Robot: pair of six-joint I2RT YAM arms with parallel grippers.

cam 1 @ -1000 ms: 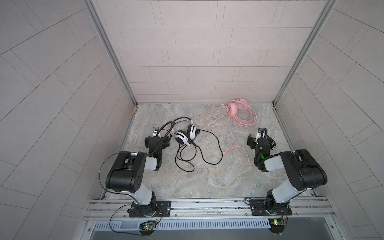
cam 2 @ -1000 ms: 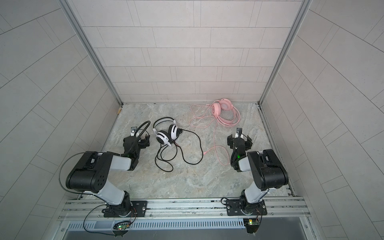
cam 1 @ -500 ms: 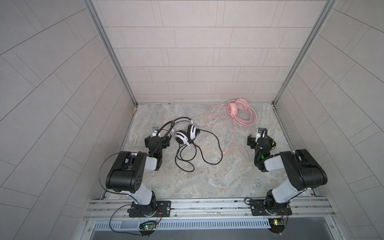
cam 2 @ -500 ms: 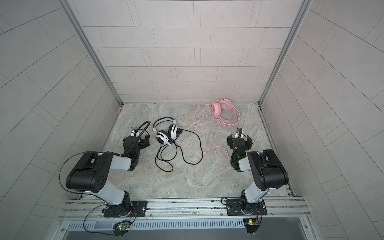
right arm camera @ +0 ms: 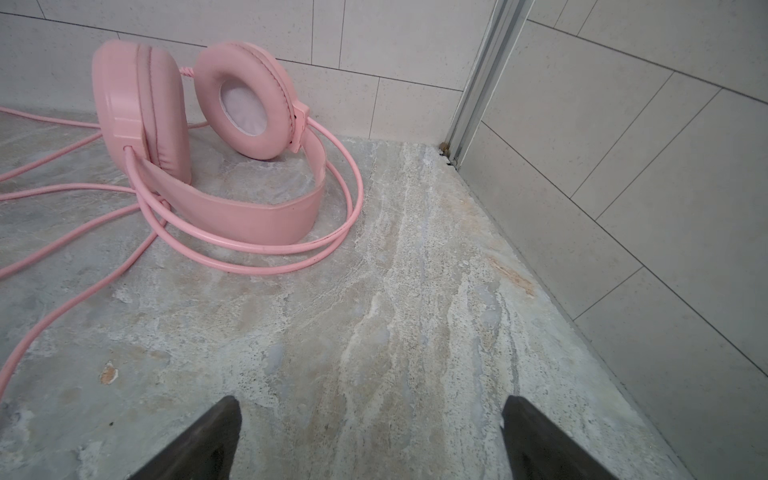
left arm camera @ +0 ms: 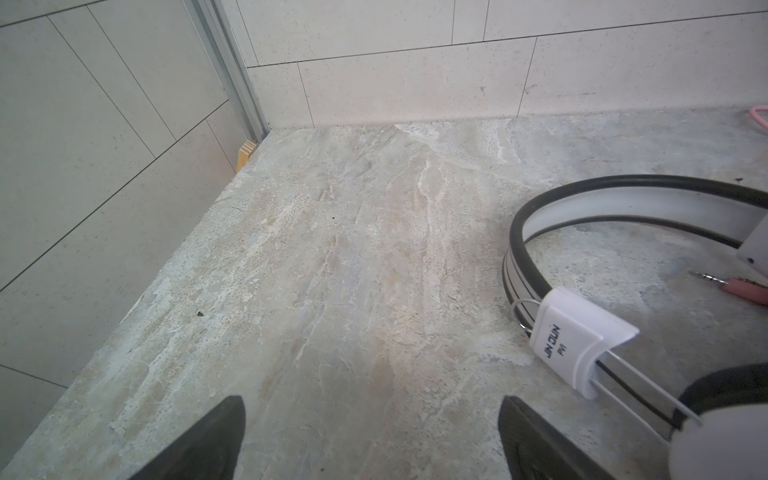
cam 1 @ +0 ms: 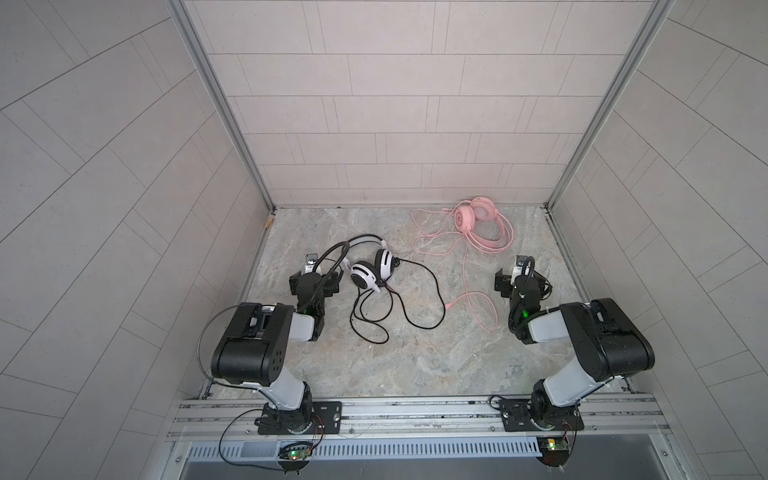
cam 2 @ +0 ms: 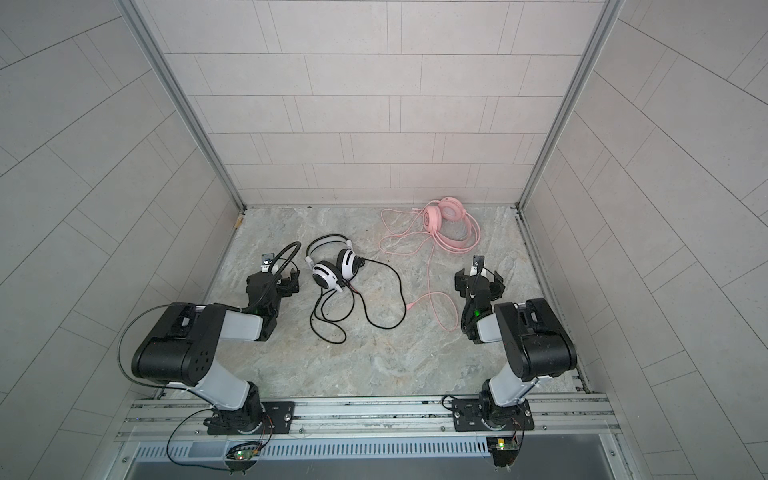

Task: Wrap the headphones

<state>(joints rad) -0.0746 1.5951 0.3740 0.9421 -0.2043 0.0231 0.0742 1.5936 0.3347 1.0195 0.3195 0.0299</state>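
Your left pincer [cam 1: 314,279] sits low over the marbled bench [cam 1: 415,357] with its jaws spread wide and nothing between them; in the left wrist view the two dark fingertips [left arm camera: 216,436] frame only bare stone. The white-and-black headphones [cam 1: 371,272] lie just beside it, toward the middle of the bench, their headband [left arm camera: 582,199] curving close to the nearer fingertip without touching it. Their black cable [cam 1: 411,307] loops loosely across the bench toward the rail side.

Your right pincer [cam 1: 519,279] is likewise released and empty (both fingertips [right arm camera: 199,440] show over bare stone). The pink headphones [cam 1: 478,220] rest beyond it near the back wall, apart from the jaws, ear cups standing on edge. Their pink cable [cam 1: 473,299] trails in loose coils, one strand running past the inner side of the right pincer.
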